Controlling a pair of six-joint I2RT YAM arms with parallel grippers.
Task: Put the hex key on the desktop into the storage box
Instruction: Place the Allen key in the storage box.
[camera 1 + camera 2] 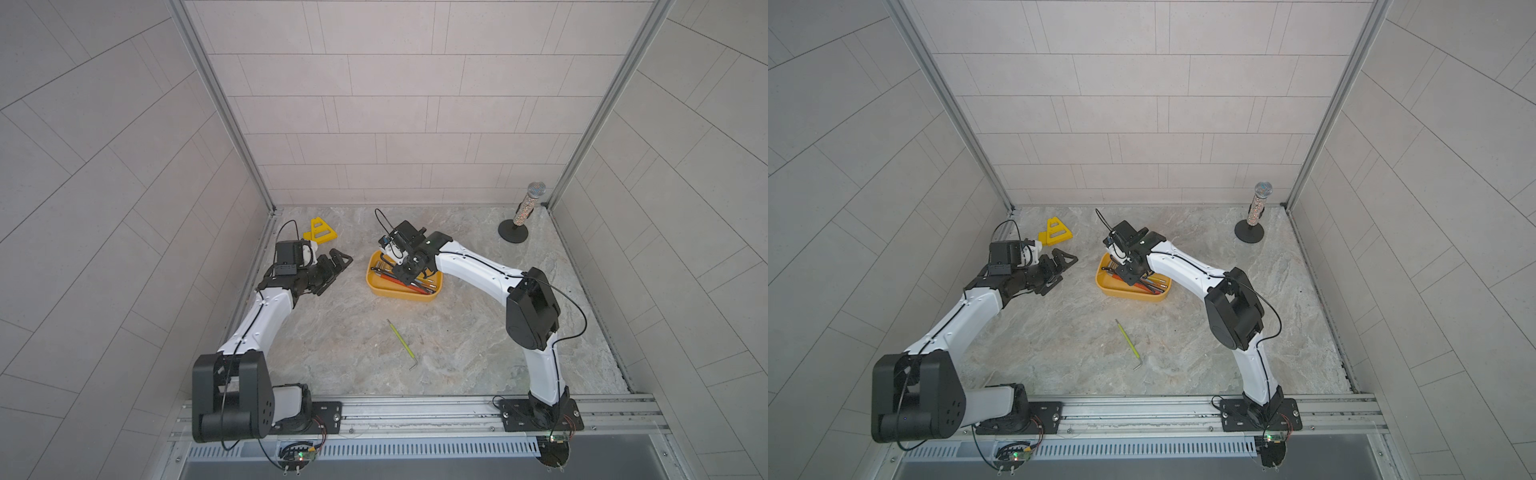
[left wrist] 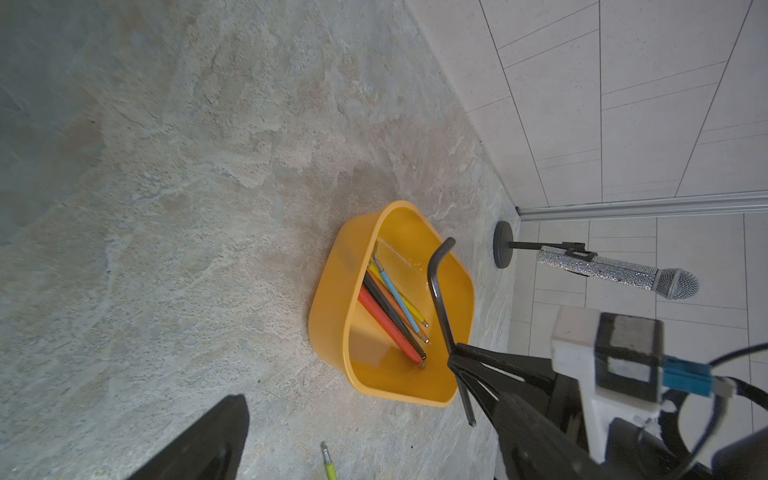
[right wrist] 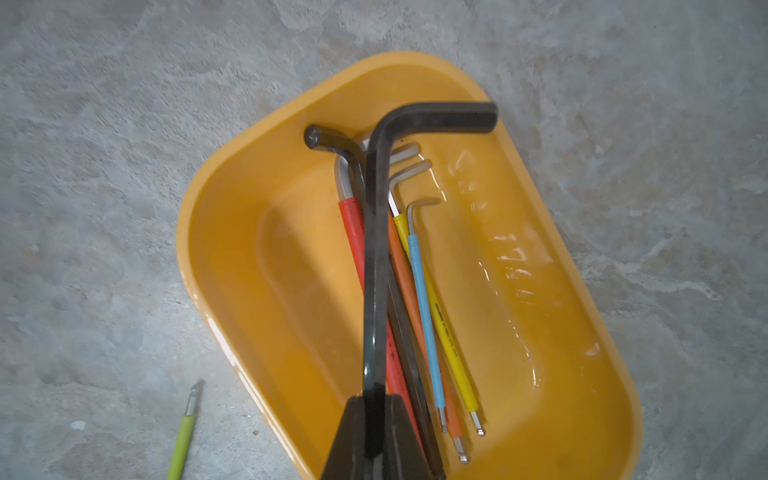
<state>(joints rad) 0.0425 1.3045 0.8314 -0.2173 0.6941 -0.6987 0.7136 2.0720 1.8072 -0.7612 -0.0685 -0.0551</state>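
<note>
You've got the thick dark-grey L-shaped steel hex key (image 3: 374, 257) clamped by its long shank in the right jaws, above the yellow-orange plastic storage box (image 3: 232, 232) at 12 o'clock of the green-sleeved key (image 1: 401, 340); left jaws stand wide.

Black hex key (image 3: 376, 257) hangs above storage box (image 3: 195, 232); green hex key (image 1: 401, 340) lies on desktop (image 1: 332, 340).

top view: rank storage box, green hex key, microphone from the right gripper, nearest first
1. storage box: directly under the right gripper.
2. green hex key: on the desktop, toward the front.
3. microphone: far back right corner.
</note>
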